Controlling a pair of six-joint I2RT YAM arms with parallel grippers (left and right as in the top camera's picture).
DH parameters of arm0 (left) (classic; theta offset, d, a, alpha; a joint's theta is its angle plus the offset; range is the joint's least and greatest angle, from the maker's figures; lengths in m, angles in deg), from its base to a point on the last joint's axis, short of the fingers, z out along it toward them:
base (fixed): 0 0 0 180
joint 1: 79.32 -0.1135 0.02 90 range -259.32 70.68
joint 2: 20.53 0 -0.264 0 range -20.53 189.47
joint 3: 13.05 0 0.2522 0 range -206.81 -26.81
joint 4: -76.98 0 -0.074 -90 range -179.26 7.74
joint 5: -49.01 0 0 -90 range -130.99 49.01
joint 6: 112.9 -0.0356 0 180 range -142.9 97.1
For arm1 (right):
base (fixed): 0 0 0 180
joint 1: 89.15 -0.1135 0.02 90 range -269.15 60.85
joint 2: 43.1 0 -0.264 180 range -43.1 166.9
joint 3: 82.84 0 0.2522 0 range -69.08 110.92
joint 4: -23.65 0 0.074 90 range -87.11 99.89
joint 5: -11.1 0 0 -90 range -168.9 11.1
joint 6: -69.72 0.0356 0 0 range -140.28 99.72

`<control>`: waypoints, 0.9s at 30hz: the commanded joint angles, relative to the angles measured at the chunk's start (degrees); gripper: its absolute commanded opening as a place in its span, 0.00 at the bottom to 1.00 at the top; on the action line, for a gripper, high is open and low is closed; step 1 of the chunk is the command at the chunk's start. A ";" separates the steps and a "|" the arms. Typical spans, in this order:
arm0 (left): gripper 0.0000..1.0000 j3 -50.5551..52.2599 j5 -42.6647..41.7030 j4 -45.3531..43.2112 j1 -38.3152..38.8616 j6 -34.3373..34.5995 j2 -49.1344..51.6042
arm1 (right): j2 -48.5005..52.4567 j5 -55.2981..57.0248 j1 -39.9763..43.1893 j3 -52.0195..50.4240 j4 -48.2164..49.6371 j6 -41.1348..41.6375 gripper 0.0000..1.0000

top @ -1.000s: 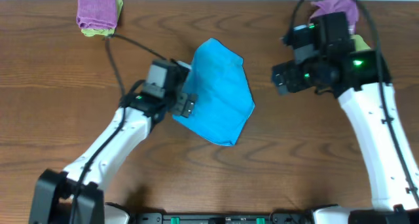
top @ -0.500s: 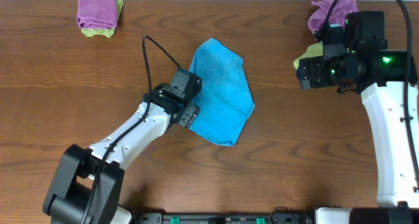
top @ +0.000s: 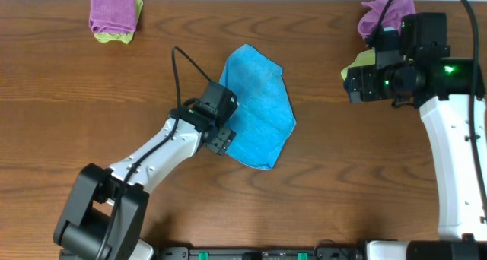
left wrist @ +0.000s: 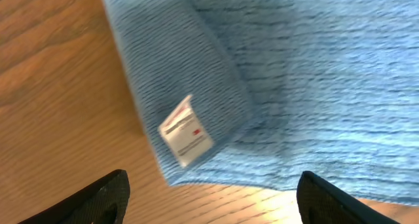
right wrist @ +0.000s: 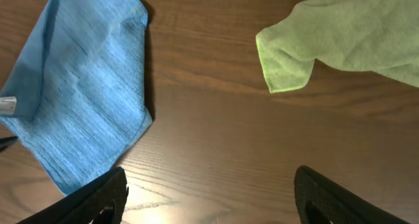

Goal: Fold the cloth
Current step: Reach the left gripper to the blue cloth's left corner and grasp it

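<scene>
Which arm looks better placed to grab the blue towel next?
Left, probably. The left gripper, open, hovers over the labelled edge of the blue towel; the right gripper, also open, sits far off by the lime-green cloth.

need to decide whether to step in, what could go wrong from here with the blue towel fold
The left gripper, jaws open, is at the blue towel's folded-over edge by the white label; closing there may pinch only one layer and undo the fold.
The towel lies skewed with uneven edges, so the next fold may not line up.
The right gripper, open, sits near the lime-green cloth's corner and could snag it.
</scene>
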 commanded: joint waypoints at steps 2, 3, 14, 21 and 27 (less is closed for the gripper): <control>0.82 -0.92 -1.09 -1.57 1.57 0.28 2.14 | -0.66 -0.94 0.09 -1.38 0.61 -0.42 0.81; 0.76 -0.92 -1.03 -2.14 1.75 0.28 2.91 | -0.66 -1.18 0.09 -1.55 0.72 -0.42 0.82; 0.47 -0.92 3.78 -7.76 1.86 0.24 4.79 | -0.66 -1.33 0.04 -1.62 0.70 -0.42 0.78; 0.48 -0.92 3.61 -7.58 1.86 0.26 5.86 | -0.66 -1.95 0.04 -1.62 0.72 -0.42 0.78; 0.40 -0.92 3.61 -6.91 1.86 0.24 7.26 | -0.66 -1.95 0.04 -1.62 0.98 -0.42 0.78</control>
